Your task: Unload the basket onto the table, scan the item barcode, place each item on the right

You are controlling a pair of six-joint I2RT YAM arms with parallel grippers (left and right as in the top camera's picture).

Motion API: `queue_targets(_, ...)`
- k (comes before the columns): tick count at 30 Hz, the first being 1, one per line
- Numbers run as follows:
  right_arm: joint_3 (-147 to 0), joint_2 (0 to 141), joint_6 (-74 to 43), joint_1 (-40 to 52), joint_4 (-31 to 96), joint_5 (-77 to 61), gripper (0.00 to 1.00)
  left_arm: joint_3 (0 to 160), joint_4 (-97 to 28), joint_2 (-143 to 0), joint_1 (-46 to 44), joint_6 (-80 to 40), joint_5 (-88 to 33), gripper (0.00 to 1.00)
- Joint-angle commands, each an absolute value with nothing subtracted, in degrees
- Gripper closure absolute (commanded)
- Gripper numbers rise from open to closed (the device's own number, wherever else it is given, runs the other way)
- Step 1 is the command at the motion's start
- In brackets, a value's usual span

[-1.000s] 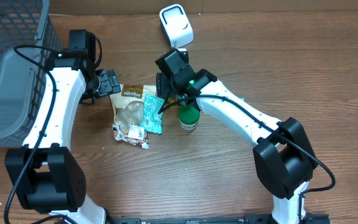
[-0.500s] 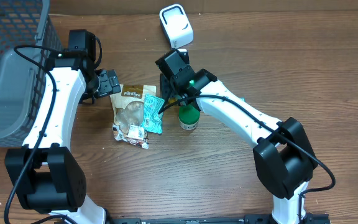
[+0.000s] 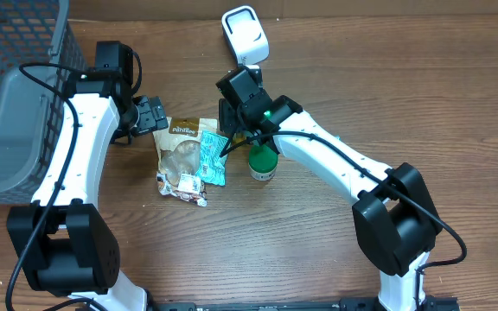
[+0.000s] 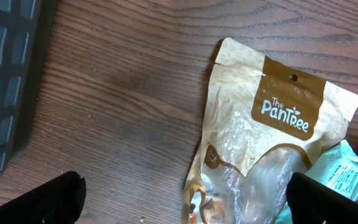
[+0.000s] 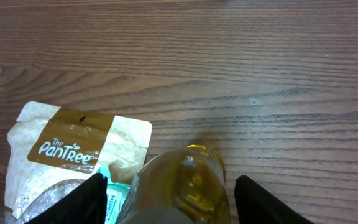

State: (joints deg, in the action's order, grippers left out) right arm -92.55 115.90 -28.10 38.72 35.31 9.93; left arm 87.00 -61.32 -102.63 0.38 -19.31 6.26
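Note:
A clear and golden-yellow item is between the fingers of my right gripper point(image 5: 173, 202). The jaws are open, with a narrow gap on each side of the item. From overhead that gripper point(image 3: 245, 135) sits just up and left of a green-capped tub. A tan "The PanTree" pouch point(image 4: 260, 149) lies flat to the item's left, partly under a teal packet point(image 3: 213, 158). My left gripper point(image 4: 185, 202) hangs wide open over the pouch's left edge, holding nothing. The white scanner point(image 3: 245, 34) stands at the table's far edge.
A dark mesh basket point(image 3: 11, 95) fills the left side, close behind the left arm. A small crumpled snack packet point(image 3: 182, 184) lies just in front of the pouch. Bare wood table point(image 3: 387, 104) stretches to the right of the scanner.
The right gripper's jaws have closed slightly over the item. The left arm and the items on the table have stayed put.

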Motion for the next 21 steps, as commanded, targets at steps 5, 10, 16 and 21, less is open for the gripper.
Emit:
queue_targets(5, -93.0, 116.7, -27.9, 38.5, 34.5, 10.8, 0.45, 87.9, -61.3, -101.6, 0.4, -19.3, 6.5, 0.00)
queue_targets(10, -93.0, 116.8, -27.9, 38.5, 34.5, 10.7, 0.53, 87.9, -61.3, -101.6, 0.4, -19.3, 6.6, 0.00)
queue_targets(16, -93.0, 116.7, -28.0, 38.5, 34.8, 10.7, 0.62, 87.9, -61.3, -101.6, 0.4, -19.3, 6.6, 0.00)
queue_targets(21, -93.0, 114.8, -28.0, 37.3, 36.0, 10.4, 0.68, 87.9, -61.3, -101.6, 0.4, -19.3, 6.5, 0.00)
